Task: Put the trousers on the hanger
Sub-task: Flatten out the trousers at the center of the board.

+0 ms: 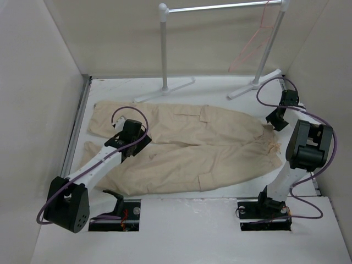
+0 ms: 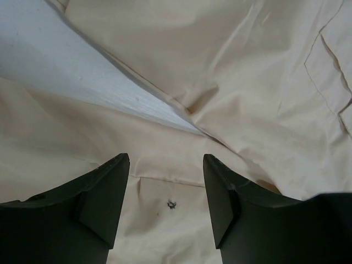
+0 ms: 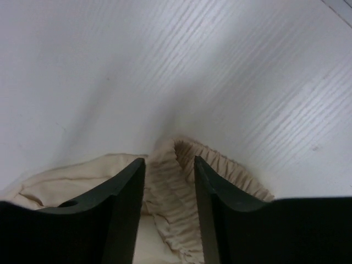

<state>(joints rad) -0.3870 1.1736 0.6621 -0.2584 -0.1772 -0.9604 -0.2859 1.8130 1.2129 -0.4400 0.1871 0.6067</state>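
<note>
Plainly, the trousers [image 1: 187, 146] were laid flat on the white table [image 1: 220, 91], the legs stretched toward the left arm's side and the drawstring waist toward the right arm's side. The left gripper [image 2: 165, 165] was held low over the cloth near the split between the two legs. Its jaws were parted, and nothing was clasped between them. Beneath the gap only loose beige fabric was seen, with a small dark mark [image 2: 171, 204] on it. Ahead of those jaws and to their left, a wedge of bare table was shown where the two legs diverged, and a flap pocket [image 2: 335, 60] was seen ahead to their right.

The right gripper [image 3: 169, 162] was set at the waist end, its jaws standing either side of a ridge of the gathered waistband [image 3: 176, 192]. The ridge filled the gap between them, yet whether it was actually pinched could not be told. Ahead of these jaws only bare table was seen.

The hanger [image 1: 245, 50] was hung from the right end of the rail of a white pipe rack [image 1: 164, 49], well beyond both pairs of jaws and apart from the trousers.
</note>
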